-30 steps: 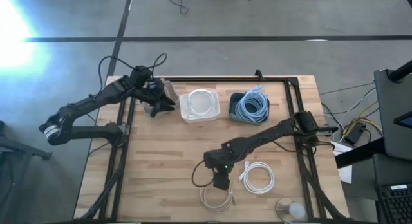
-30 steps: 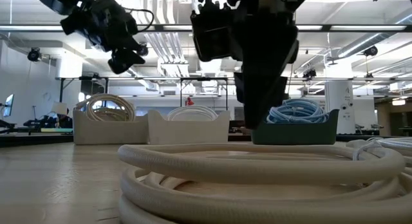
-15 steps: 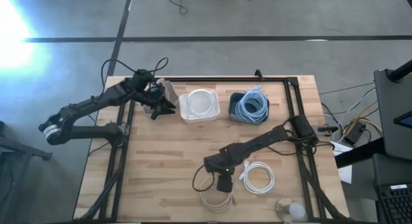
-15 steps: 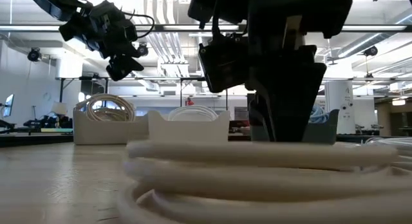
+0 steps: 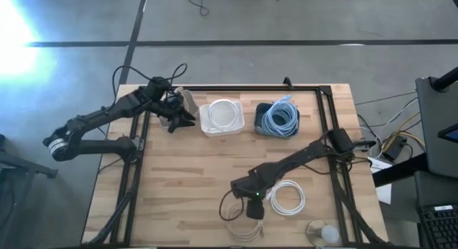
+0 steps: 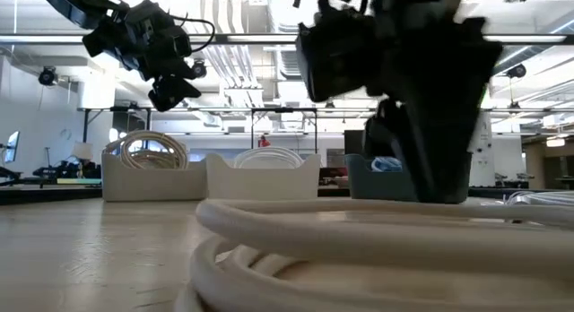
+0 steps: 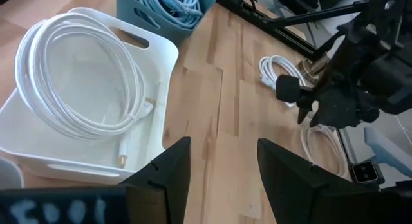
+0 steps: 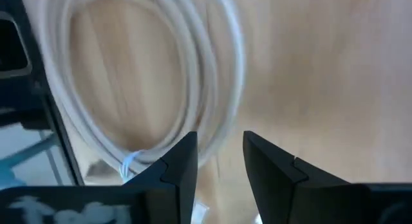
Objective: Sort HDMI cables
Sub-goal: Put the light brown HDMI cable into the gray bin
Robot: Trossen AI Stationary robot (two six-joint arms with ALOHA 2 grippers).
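Observation:
A beige coiled cable (image 5: 243, 226) lies flat near the table's near edge and fills the foreground of the low view (image 6: 359, 249). My right gripper (image 5: 254, 212) points down over its far right arc, open, with the strands (image 8: 212, 89) under the fingers. A white coil (image 5: 288, 197) lies flat just right of it. Along the far edge stand a beige bin (image 5: 187, 100) holding beige coils (image 6: 148, 149), a white bin (image 5: 207, 127) with a white coil (image 7: 84, 82), and a blue bin (image 5: 263, 129) with light blue coils (image 5: 280, 117). My left gripper (image 5: 177, 119) hovers open beside the beige bin. My right gripper comes from above, pointing down, its open fingers (image 8: 180, 166) astride the strands of the beige coil's far right arc (image 8: 219, 121). I cannot tell whether they touch the strands. The coil lies flat on the table.
A black frame rail (image 5: 322, 113) runs along the table's far, left and right sides. A pale round object (image 5: 323, 233) sits at the near right corner. A thin dark wire loop (image 5: 225, 206) hangs beside my right gripper. Bare wood lies between the bins and the coils.
My right gripper has moved toward the table's near edge and a little right, and has come down onto the beige coil. The coil has shifted slightly toward the right. My left arm has stayed near the beige bin.

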